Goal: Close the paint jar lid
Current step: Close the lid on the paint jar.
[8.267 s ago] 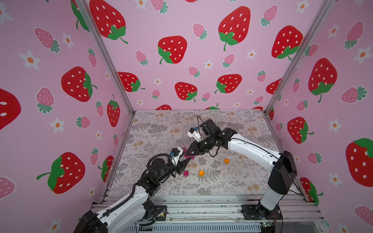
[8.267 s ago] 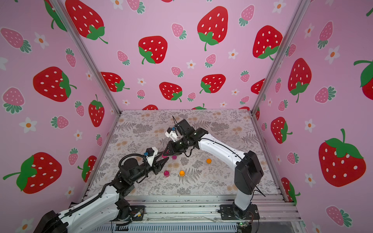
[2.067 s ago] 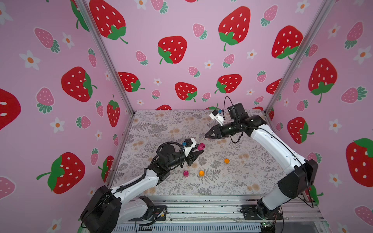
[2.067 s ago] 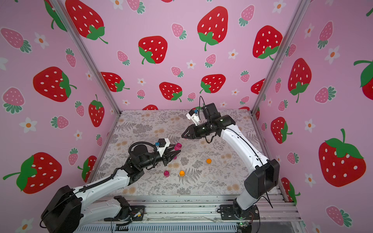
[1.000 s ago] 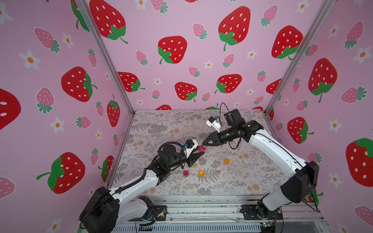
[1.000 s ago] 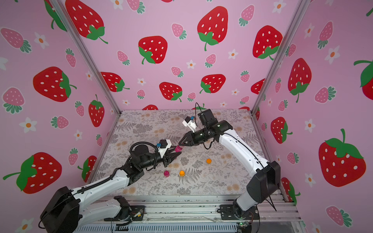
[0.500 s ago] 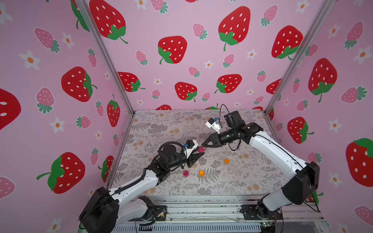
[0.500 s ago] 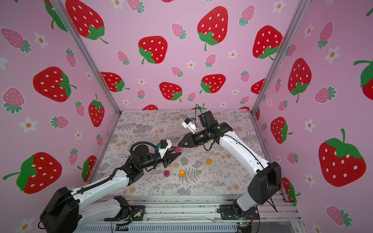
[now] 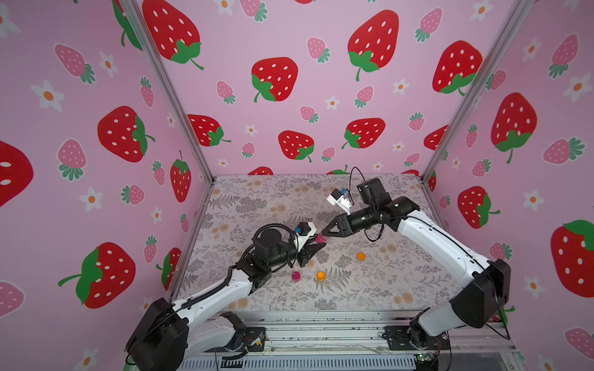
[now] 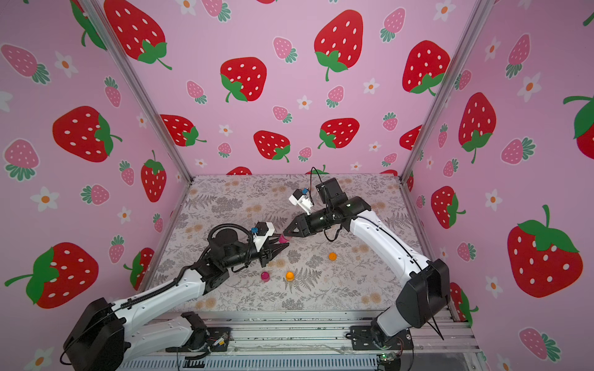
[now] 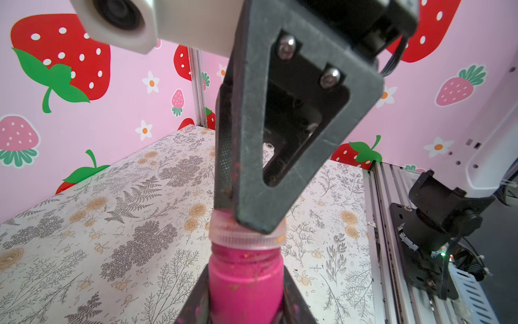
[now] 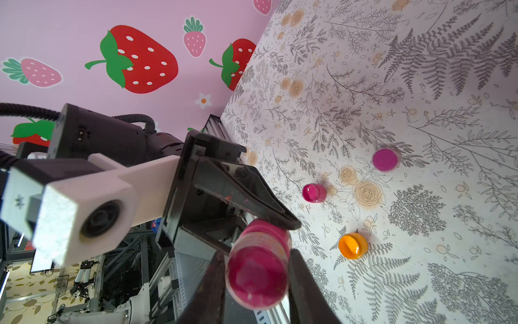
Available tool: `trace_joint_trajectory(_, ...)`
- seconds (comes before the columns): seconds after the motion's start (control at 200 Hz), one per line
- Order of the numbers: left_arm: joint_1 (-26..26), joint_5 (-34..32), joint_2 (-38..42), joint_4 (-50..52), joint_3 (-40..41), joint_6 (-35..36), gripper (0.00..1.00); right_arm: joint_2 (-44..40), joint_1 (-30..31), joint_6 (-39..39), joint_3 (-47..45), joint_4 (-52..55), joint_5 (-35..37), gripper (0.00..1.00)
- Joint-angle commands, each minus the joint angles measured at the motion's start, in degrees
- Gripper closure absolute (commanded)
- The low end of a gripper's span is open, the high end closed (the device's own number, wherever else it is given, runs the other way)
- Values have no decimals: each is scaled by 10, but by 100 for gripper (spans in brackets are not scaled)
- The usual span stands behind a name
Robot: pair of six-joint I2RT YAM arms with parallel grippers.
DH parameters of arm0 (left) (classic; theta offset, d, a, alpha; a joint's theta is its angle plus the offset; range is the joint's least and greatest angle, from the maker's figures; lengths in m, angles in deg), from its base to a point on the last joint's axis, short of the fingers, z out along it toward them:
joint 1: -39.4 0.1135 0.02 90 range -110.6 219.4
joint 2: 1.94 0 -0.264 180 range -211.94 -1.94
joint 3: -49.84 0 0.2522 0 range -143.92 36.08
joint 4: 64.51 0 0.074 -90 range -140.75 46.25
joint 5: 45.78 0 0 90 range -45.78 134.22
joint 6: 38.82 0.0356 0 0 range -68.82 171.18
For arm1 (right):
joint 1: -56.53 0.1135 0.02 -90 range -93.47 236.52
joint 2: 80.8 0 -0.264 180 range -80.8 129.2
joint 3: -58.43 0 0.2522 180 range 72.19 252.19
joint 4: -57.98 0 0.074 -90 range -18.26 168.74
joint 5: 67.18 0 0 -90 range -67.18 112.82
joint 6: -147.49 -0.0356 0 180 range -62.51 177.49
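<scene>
The paint jar (image 11: 245,283), a tiny magenta pot, is held off the table with my left gripper (image 11: 245,297) shut on its body. The lid (image 11: 248,237), a pale translucent cap, sits over the jar's mouth. My right gripper (image 12: 256,280) is shut on the lid (image 12: 258,277), seen end-on in the right wrist view, with the jar (image 12: 266,232) behind it. In both top views the two grippers meet tip to tip at the jar (image 9: 319,238) (image 10: 283,238), the left gripper (image 9: 316,249) from the left and the right gripper (image 9: 324,236) from the right.
On the floral table lie an open magenta pot (image 9: 296,276), an orange pot (image 9: 320,276) and a flat orange lid (image 9: 361,256). A purplish-magenta round top (image 12: 385,160) rests beyond them. Pink strawberry walls enclose three sides; a metal rail (image 9: 321,324) runs along the front.
Two seconds ago the right gripper was apart from the jar; it came in leftward to the jar's mouth. Over the last eight seconds both grippers have risen together.
</scene>
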Motion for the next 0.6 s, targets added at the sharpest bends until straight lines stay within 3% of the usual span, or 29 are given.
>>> trace_joint_trajectory(0.0,-4,15,13,-22,-44,6,70,7,15,43,8,35,-14,75)
trace_joint_trajectory(0.595,-9,40,36,19,-64,8,71,45,34,239,37,130,-90,78)
